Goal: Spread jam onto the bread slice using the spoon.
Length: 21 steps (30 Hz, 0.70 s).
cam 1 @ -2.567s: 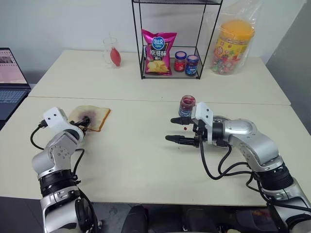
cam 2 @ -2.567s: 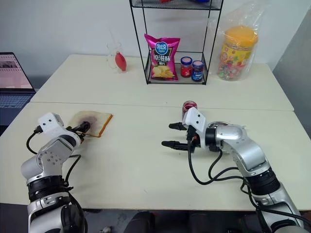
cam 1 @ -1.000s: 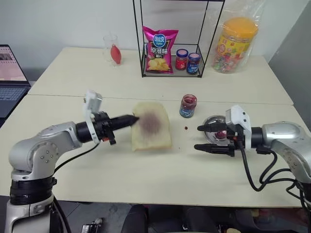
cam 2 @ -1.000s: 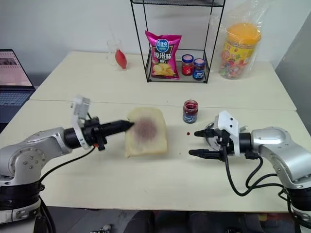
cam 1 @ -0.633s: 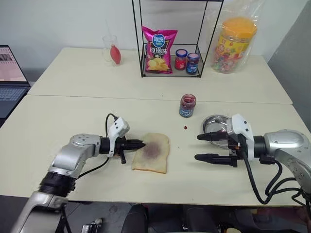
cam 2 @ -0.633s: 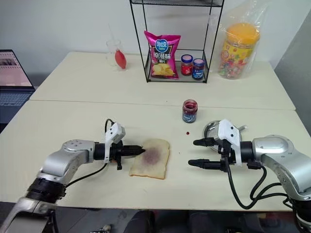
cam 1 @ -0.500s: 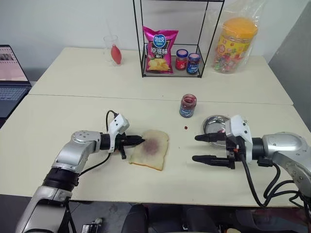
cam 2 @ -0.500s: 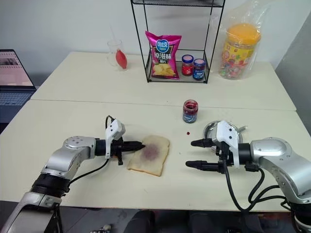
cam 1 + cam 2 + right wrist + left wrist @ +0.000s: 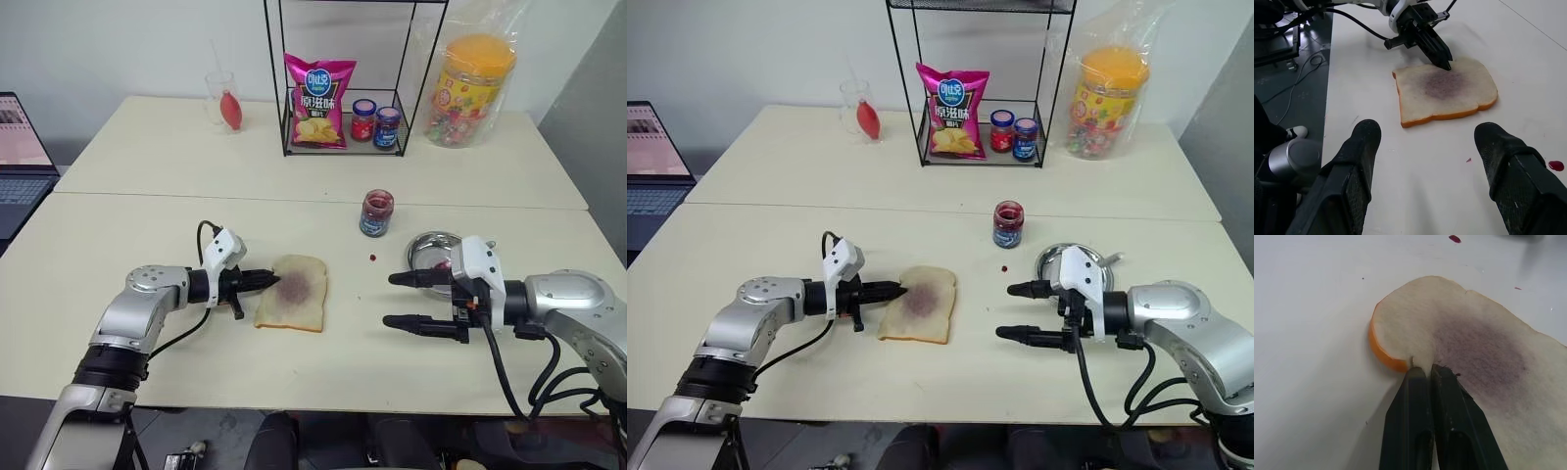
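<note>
The bread slice (image 9: 294, 305) lies flat on the table in front of me, with a purple-red stain at its centre (image 9: 1484, 352). My left gripper (image 9: 269, 280) is shut on the slice's left crust edge (image 9: 1383, 350), its fingers low and nearly level. The jam jar (image 9: 376, 212), clear glass with a blue label, stands behind and to the right. My right gripper (image 9: 390, 300) hovers open and empty to the right of the bread, pointing at it. A slim silver tip (image 9: 1113, 258) at the metal dish's rim may be the spoon; the rest is hidden behind my right wrist.
A small metal dish (image 9: 427, 251) sits behind my right gripper. Jam drops (image 9: 373, 258) dot the table near the jar. A wire rack (image 9: 343, 117) with a crisp bag and two lidded jars, a candy tub (image 9: 470, 90) and a glass (image 9: 223, 102) stand at the back. A laptop (image 9: 18, 157) is far left.
My left gripper has shut on the bread's crust, and the bread now lies further right, nearer the middle of the table. The right gripper has stayed open and moved a little to the right.
</note>
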Available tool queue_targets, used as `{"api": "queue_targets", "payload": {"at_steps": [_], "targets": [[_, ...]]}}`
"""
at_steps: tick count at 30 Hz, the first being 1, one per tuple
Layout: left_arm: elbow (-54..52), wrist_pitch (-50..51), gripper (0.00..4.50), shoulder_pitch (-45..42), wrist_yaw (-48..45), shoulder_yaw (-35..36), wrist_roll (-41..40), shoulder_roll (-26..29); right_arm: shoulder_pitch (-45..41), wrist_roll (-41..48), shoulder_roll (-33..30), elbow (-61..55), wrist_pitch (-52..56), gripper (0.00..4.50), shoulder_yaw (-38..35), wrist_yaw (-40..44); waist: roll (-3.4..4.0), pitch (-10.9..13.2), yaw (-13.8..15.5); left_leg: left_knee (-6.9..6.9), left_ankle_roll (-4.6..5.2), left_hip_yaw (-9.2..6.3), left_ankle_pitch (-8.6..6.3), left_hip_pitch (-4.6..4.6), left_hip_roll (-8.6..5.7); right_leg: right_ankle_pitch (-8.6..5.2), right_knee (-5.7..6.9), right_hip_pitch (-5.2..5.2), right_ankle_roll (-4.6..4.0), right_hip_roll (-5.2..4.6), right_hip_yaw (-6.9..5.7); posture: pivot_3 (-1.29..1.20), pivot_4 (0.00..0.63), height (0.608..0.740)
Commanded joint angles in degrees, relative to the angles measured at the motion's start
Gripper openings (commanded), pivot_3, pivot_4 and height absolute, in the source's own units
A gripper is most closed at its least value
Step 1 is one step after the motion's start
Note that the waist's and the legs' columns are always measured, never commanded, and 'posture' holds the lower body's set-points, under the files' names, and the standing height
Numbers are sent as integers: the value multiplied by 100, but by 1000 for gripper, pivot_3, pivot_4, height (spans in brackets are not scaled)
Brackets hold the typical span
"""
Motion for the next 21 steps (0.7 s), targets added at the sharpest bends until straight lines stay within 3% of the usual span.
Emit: {"api": "queue_targets", "payload": {"at_steps": [1, 10, 16, 21], "targets": [[-272, -129, 250, 21, 173, 194, 85, -33, -69, -5, 1, -132, -120, 3374, -7, -24, 0, 0, 3, 0, 0, 0, 0, 0, 0, 0, 0, 0, 0, 0, 1, 0, 150, 740], [-714, -294, 1986, 338, 183, 320, 160, 133, -46, 32, -22, -190, -91, 3374, 4, -32, 0, 0, 5, 0, 0, 0, 0, 0, 0, 4, 0, 1, -7, 0, 1, 0, 150, 740], [-802, -790, 3317, 532, 429, 955, 202, 427, 41, 259, 22, -318, 16, 3374, -240, -189, 0, 0, 0, 0, 0, 0, 0, 1, 4, 5, 1, 0, -9, 0, 0, 0, 150, 740], [-1198, -953, 3317, 444, 315, 1153, 56, 535, 333, 161, 170, -342, -229, 3374, -674, -596, -1, -1, 29, 1, 0, 1, 0, 0, 1, 4, -1, 3, -7, -2, 0, 0, 150, 740]]}}
